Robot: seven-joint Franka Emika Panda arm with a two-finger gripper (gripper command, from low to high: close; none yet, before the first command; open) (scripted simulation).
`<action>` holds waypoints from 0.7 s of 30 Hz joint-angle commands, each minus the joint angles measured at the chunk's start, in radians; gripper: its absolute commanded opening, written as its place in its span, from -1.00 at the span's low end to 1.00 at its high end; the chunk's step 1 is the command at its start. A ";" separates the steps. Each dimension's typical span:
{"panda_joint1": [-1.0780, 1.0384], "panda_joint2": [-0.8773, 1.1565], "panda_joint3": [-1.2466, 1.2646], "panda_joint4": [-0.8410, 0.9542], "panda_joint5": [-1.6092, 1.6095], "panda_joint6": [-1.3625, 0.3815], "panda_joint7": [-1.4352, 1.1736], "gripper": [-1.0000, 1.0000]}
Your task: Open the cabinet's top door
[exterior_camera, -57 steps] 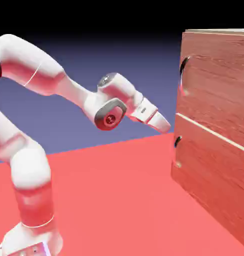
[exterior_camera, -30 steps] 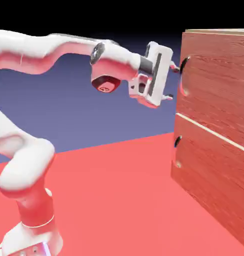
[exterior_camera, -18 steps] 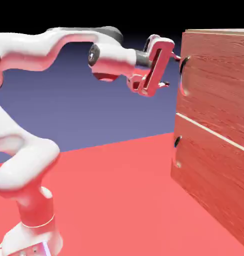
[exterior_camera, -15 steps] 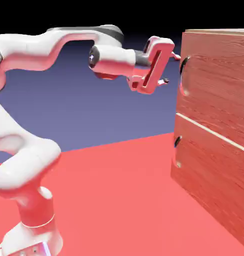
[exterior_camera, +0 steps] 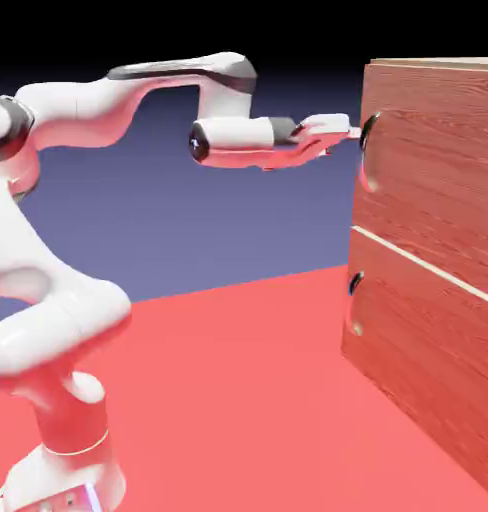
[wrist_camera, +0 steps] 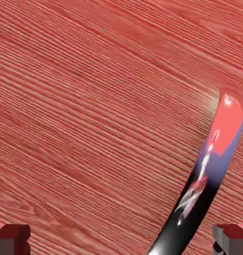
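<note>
The cabinet (exterior_camera: 428, 280) is a tall box of reddish-brown wood grain with flat faces and sharp corners, filling the 3 o'clock side of the exterior view. A thin pale seam splits its front into two stacked panels. The top door (exterior_camera: 438, 160) is the upper panel; its handle (exterior_camera: 368, 135), a small dark curved metal loop, sits at the panel's 9 o'clock edge. The lower panel (exterior_camera: 418, 370) carries a similar small dark handle (exterior_camera: 355, 284) at its own 9 o'clock edge.

The arm (exterior_camera: 108, 110) is smooth, rounded and glossy white, reaching level toward 3 o'clock. The gripper (exterior_camera: 354, 133) lies flat and thin, its tip just beside the top handle; contact cannot be told.

In the hand view, fine wavy grain of the top door (wrist_camera: 93, 109) fills the picture. The handle (wrist_camera: 208, 174) is a shiny, mirror-like dark bar arching from 2 o'clock down to 5 o'clock. The red-and-grey fingertips (wrist_camera: 11, 239) stand at 7 and 5 o'clock, spread wide with nothing pinched; the bar's lower end falls between them, nearer the 5 o'clock tip.

The red table (exterior_camera: 228, 400) lies bare between the robot's base and the cabinet's foot.
</note>
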 commanded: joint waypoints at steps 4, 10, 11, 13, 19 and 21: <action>-0.072 -0.017 0.074 0.045 0.174 -0.004 0.065 0.00; -0.196 -0.018 0.177 0.133 0.300 -0.007 0.115 0.00; -0.232 -0.012 0.202 0.162 0.300 -0.007 0.116 0.00; -0.303 0.000 0.250 0.216 0.301 -0.006 0.118 0.00; -0.216 0.049 0.195 0.149 0.301 -0.049 0.058 -1.00; -0.143 0.080 0.145 0.101 0.301 -0.072 0.015 -1.00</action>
